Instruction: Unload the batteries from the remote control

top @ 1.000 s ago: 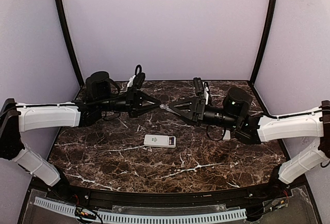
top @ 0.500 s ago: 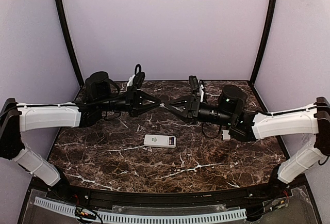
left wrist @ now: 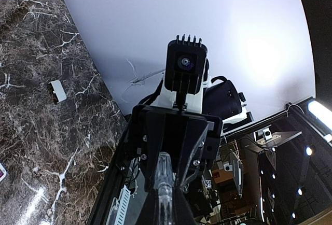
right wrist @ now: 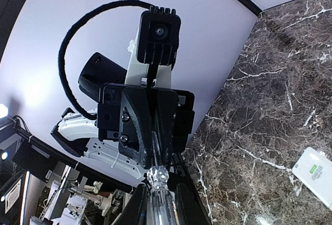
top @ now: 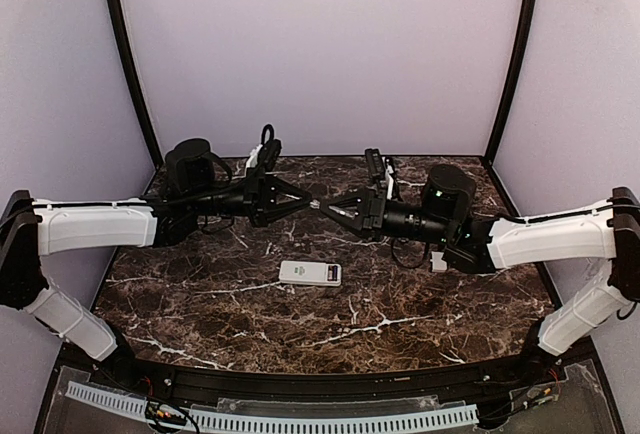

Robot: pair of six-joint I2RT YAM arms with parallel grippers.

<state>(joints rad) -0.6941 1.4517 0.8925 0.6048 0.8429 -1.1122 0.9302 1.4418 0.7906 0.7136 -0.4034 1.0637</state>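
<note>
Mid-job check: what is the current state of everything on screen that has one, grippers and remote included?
left gripper: raised above the table, shut on a slim clear piece.
right gripper: raised, tip to tip with the left one, shut on the same clear piece.
clear piece: held in the air between both grippers.
remote control: lying flat on the table, window side up, untouched.
small white piece: lying loose on the table, apart from the remote control.

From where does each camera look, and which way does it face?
Top external: above and behind the bases, looking down on the table; both arms show, left tool opposite right tool.
Left wrist: faces the right tool; own tip below.
Right wrist: faces the left tool; own tip below.
Top and right wrist share the remote control.
</note>
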